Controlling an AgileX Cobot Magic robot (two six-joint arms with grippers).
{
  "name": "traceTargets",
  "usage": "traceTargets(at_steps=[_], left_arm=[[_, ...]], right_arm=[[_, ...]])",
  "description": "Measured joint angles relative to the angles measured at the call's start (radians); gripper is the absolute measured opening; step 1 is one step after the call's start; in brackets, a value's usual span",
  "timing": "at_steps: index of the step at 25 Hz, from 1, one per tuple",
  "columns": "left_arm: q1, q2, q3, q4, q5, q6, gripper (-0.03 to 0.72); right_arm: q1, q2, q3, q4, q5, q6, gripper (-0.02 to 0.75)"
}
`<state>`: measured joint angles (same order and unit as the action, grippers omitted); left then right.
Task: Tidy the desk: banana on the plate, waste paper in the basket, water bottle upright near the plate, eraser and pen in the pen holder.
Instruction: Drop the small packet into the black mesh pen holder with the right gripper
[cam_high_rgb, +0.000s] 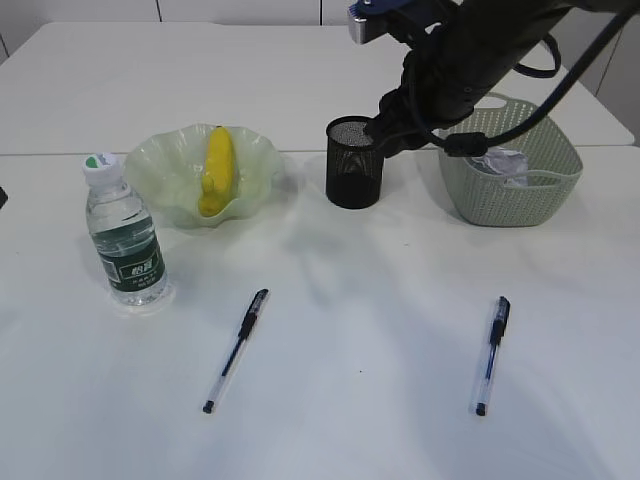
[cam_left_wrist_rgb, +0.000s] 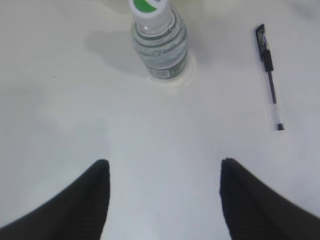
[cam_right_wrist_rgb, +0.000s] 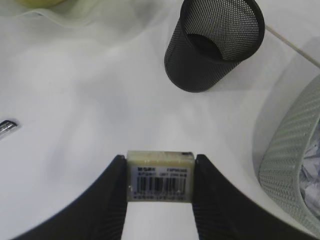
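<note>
While the right gripper (cam_right_wrist_rgb: 160, 187) hangs up beside the holder (cam_high_rgb: 353, 162), its jaws are pinched on the eraser (cam_right_wrist_rgb: 160, 177), barcode sleeve facing the wrist camera. The block spans the gap between the pads, held by its long sides, presumably so it can drop cleanly into the holder's mouth. The holder is ahead of the eraser, not yet under it; a short carry looks needed before release.

Left gripper (cam_left_wrist_rgb: 165, 200): jaws wide apart, nothing between them, high over bare desk (cam_high_rgb: 330, 420) on the near side of the bottle (cam_high_rgb: 124, 232).

Containers, relative to the holder:
- Holder itself: upright; inside looks dark and empty as far as the mesh allows.
- Plate (cam_high_rgb: 160, 160), to its left: banana (cam_high_rgb: 217, 168) lies in it, done.
- Basket (cam_high_rgb: 510, 190), to its right: paper (cam_high_rgb: 503, 162) sits inside, done.

Bottle stands upright, cap on, left of and nearer than the plate, close to it. Probably counts as placed.

Two pens lie flat on the desk nearer than the holder: left pen (cam_high_rgb: 237, 347) and right pen (cam_high_rgb: 491, 352). Neither is touched. Left pen lies nearest the idle left gripper.
</note>
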<state>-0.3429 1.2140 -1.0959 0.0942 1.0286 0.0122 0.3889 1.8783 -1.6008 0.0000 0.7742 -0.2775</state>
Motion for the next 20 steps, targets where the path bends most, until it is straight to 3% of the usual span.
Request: traceTargets(at_steps=[20], left_arm=[[0.0,0.0,0.0,0.0,0.0,-0.023,0.488]], right_arm=[[-0.032,0.283,-0.312,0.011,-0.012,0.02,0.294]])
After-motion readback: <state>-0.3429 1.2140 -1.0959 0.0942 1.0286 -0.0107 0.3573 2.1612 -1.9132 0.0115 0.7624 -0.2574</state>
